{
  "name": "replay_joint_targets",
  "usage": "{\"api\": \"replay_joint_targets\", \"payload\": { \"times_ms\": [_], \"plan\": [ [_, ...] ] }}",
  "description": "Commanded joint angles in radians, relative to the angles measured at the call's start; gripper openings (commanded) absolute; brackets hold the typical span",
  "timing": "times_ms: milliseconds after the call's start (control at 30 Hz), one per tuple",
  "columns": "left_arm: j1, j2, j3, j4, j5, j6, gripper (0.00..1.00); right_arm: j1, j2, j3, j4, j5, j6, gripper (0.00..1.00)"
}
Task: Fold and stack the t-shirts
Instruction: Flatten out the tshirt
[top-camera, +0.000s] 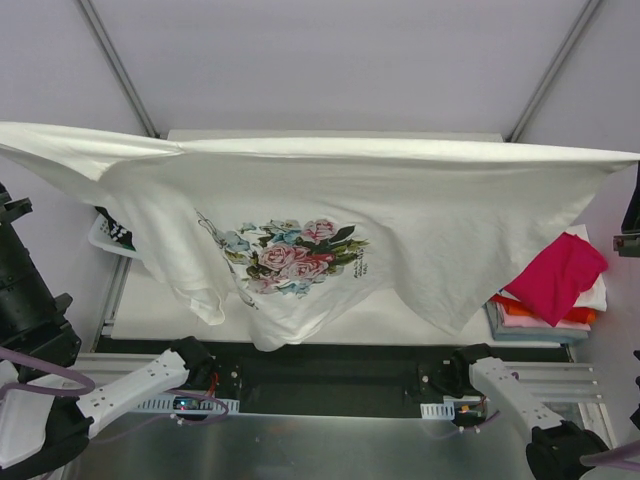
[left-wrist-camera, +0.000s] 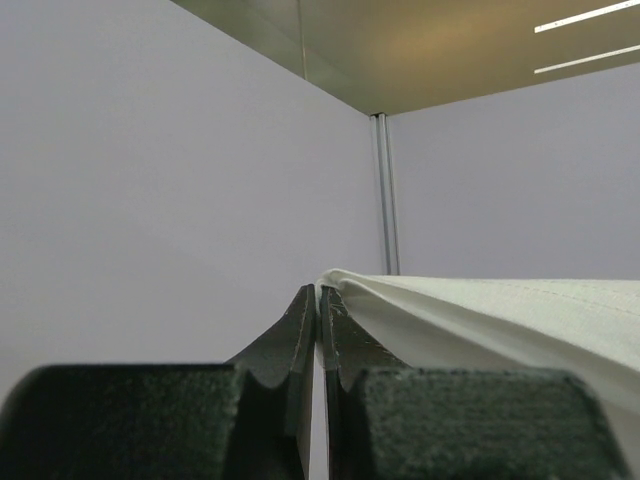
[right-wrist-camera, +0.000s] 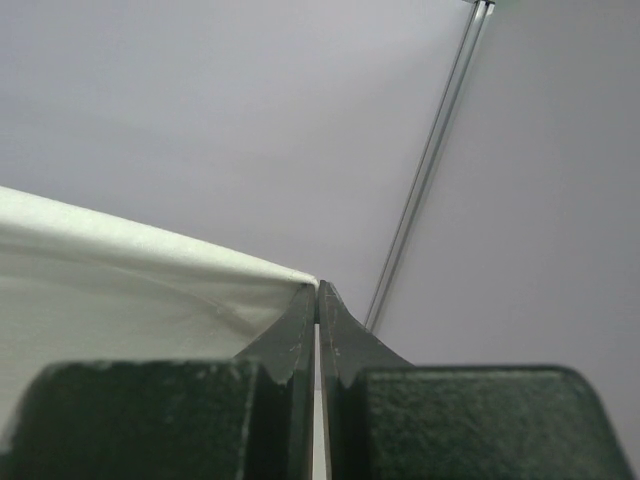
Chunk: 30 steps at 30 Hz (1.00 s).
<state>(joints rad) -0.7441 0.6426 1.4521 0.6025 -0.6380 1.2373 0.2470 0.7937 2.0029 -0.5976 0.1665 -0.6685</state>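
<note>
Stretched wide and close under the top camera, the white t-shirt (top-camera: 430, 210) hangs in the air above the bench (top-camera: 400, 322). Its upper edge is pulled taut from the left border of the view to the right one. The floral print (top-camera: 295, 257) of pink roses and green leaves faces the camera, and the lower cloth sags in loose folds; whether it touches the bench I cannot tell.

Only this view shows the print and the whole shirt. The two held corners lie at its borders, so the grip is not clear there, but the wrist views show it. The left gripper (left-wrist-camera: 319, 292) has its jaws pressed together on a folded white edge of the shirt, which runs off to the right. The right gripper (right-wrist-camera: 318, 288) has its jaws together too, clamped on a corner that runs off to the left.

Lower, at the right side of the bench, a magenta t-shirt (top-camera: 555, 275) lies on a pile with an orange t-shirt (top-camera: 530, 312). At the left, a white basket (top-camera: 98, 238) holds dark cloth (top-camera: 118, 232) with white print.
</note>
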Motion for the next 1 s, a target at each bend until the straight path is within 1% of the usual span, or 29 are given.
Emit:
{"api": "replay_joint_targets", "payload": {
  "times_ms": [0,100,167,333,467,533,800,967],
  "plan": [
    [0.022,-0.052,0.027,0.137,-0.091,0.014,0.0,-0.026,-0.014,0.02,0.045,0.114,0.001,0.01],
    [0.02,-0.041,0.011,0.128,-0.081,0.02,0.0,-0.029,-0.005,-0.003,0.059,0.123,-0.019,0.01],
    [0.012,-0.032,-0.03,0.132,-0.069,0.036,0.0,-0.032,-0.002,-0.038,0.085,0.146,-0.039,0.01],
    [0.003,0.0,-0.14,0.155,-0.043,0.073,0.0,-0.029,-0.016,-0.216,0.139,0.185,-0.092,0.01],
    [-0.001,0.014,-0.281,0.232,-0.016,0.111,0.0,-0.031,-0.036,-0.355,0.188,0.206,-0.127,0.01],
    [-0.001,0.022,-0.324,0.237,-0.006,0.106,0.0,-0.029,-0.037,-0.409,0.199,0.217,-0.138,0.01],
    [-0.001,0.055,-0.338,0.211,-0.002,0.087,0.0,-0.029,-0.018,-0.466,0.213,0.229,-0.16,0.01],
    [-0.001,0.069,-0.374,0.22,0.011,0.083,0.0,-0.028,0.004,-0.501,0.2,0.234,-0.167,0.01]
  ]
}}
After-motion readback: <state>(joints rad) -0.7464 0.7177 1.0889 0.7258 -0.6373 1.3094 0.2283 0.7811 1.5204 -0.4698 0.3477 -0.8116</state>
